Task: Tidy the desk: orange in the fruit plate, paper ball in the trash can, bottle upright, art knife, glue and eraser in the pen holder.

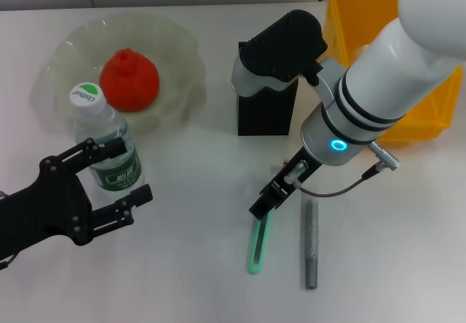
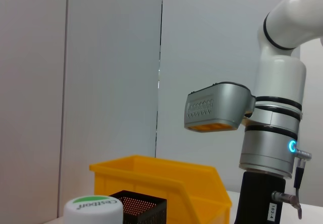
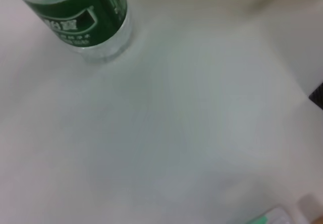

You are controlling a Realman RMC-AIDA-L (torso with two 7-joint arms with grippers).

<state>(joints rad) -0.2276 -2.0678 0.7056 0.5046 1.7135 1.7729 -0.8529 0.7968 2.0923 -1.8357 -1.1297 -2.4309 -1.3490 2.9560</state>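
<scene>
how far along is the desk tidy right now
Done: orange sits in the fruit plate; bottle stands upright by the open left gripper. In hand: right gripper is down at the art knife. Left: knife and glue into the pen holder.

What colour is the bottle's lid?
The bottle's lid is white with a green mark, clearest in the head view.

Left gripper, black, low at the near left, fingers spread wide and pointing toward the right arm; right arm, white with a lit blue ring at the wrist, angled down from the far right; right gripper low, fingers unclear
</scene>
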